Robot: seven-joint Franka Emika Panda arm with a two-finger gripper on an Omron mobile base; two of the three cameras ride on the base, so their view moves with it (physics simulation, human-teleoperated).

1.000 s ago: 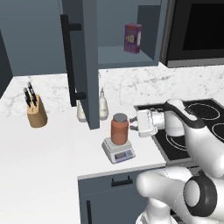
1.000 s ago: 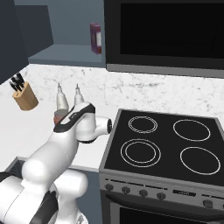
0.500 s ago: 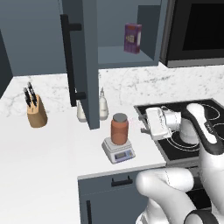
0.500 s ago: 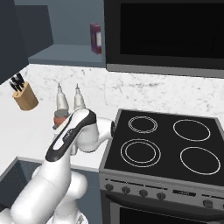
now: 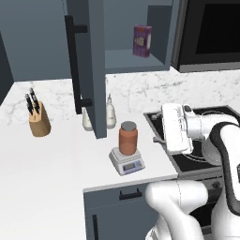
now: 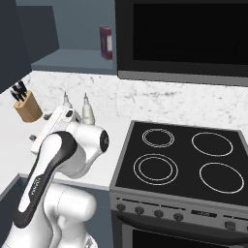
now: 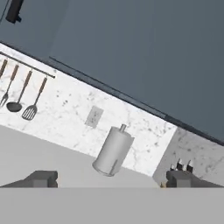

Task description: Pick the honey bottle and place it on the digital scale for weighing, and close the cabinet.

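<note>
The honey bottle (image 5: pixel 128 137), an orange-brown jar with a grey lid, stands upright on the small light-grey digital scale (image 5: pixel 126 162) near the counter's front edge. My gripper (image 5: pixel 157 126) hovers just right of the jar, over the counter left of the stove, and is open, apart from the jar, with nothing between its fingers. From the right base view the gripper (image 6: pixel 39 127) points left, away from the stove. The cabinet door (image 5: pixel 89 70) with its long black bar handle (image 5: pixel 75 65) stands swung open above the counter, behind and left of the jar. In the hand view the fingertips (image 7: pixel 41 178) are spread wide.
A purple box (image 5: pixel 142 41) sits on the open cabinet shelf. Two white shaker bottles (image 5: pixel 110 115) stand by the door's lower edge, a knife block (image 5: pixel 37 119) further left. The black stove (image 6: pixel 179 160) lies right, under a microwave (image 6: pixel 184 34). A paper towel roll (image 7: pixel 112 151) stands ahead.
The jaws have opened wide and let go of the honey bottle, which stays on the scale. The hand has drawn back to the right, away from the jar.
</note>
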